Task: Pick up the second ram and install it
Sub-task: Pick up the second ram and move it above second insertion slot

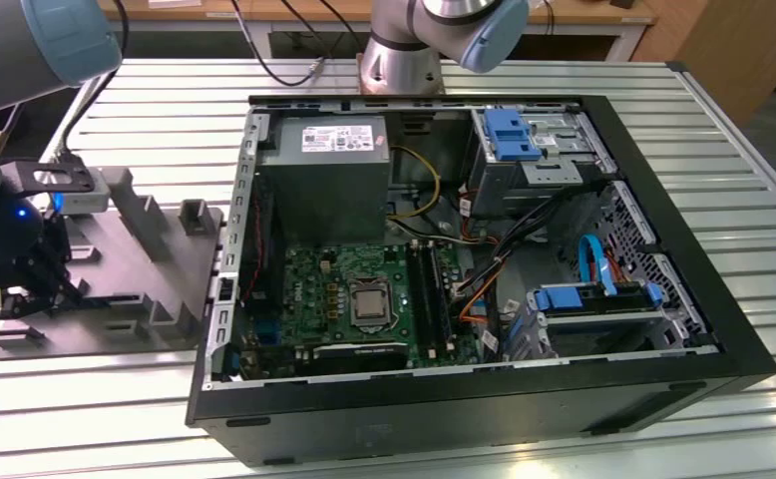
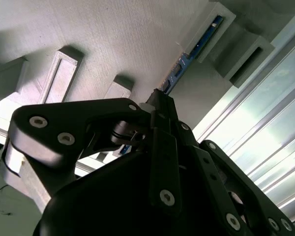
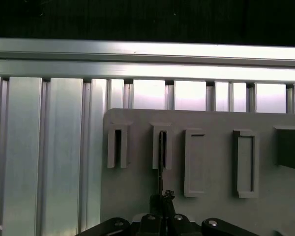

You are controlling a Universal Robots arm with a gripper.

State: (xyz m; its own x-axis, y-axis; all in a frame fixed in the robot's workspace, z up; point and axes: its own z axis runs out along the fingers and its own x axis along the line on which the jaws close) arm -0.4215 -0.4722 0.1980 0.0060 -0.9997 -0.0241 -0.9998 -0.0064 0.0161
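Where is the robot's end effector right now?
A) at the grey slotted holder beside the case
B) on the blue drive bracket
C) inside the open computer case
A: the end effector is closed on the second ram, which stands in a slot of the grey slotted holder.

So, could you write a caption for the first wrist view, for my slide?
Gripper closed on the second ram, which stands on edge in a slot of the grey holder.
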